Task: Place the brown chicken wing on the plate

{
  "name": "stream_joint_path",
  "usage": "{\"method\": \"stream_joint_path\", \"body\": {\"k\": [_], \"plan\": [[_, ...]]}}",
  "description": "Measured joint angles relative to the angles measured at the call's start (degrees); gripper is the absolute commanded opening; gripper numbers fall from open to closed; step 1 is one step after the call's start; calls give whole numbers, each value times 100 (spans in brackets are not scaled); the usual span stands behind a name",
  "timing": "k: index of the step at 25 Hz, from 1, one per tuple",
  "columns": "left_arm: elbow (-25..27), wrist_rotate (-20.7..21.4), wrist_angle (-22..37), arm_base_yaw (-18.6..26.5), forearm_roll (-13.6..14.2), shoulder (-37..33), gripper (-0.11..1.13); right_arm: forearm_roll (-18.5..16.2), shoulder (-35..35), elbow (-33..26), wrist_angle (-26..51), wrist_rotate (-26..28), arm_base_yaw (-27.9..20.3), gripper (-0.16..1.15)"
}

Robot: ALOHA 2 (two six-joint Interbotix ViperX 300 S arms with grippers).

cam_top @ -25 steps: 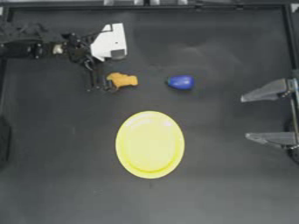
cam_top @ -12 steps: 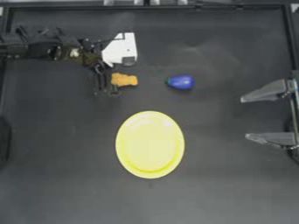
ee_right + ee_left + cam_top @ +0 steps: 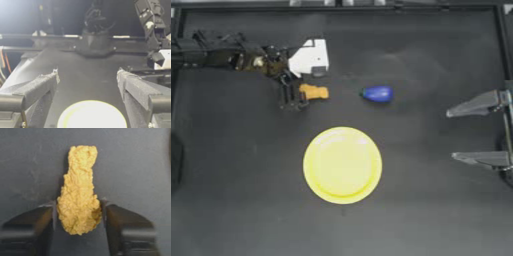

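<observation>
Left gripper [image 3: 295, 95] sits low over the brown chicken wing [image 3: 314, 92], up-table from the yellow plate [image 3: 343, 164]. In the left wrist view the wing's [image 3: 79, 203] fat end lies between the jaws, both sides close to touching; we judge the grasp closing, not yet firm. We would squeeze on the thick end, then lift straight before carrying to the plate. Contact under the wing is hidden. Blue rounded object [image 3: 377, 93] lies nearby. Right gripper [image 3: 479, 131] is parked at the table's right edge, jaws wide apart.

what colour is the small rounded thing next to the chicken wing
Blue; it shows best in the top view.
</observation>
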Motion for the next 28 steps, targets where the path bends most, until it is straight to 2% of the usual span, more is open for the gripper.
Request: {"method": "stream_joint_path", "body": {"k": [2,3,7,12,18,22,28], "plan": [[0,0,18,0,0,0,22,0,0,9,0,0,0,100],[0,0,18,0,0,0,21,0,-9,9,-9,0,0,100],[-9,18,53,-9,-9,0,26,0,-9,9,-9,0,0,100],[-9,26,62,-9,-9,-79,26,0,-9,9,-9,0,0,100],[-158,26,193,-114,-9,-598,26,0,-9,9,0,0,0,100],[-246,26,352,-413,-9,-853,26,0,-9,9,0,0,0,100],[-413,-149,545,-1178,-18,-1160,27,18,-9,18,0,0,0,100]]}}
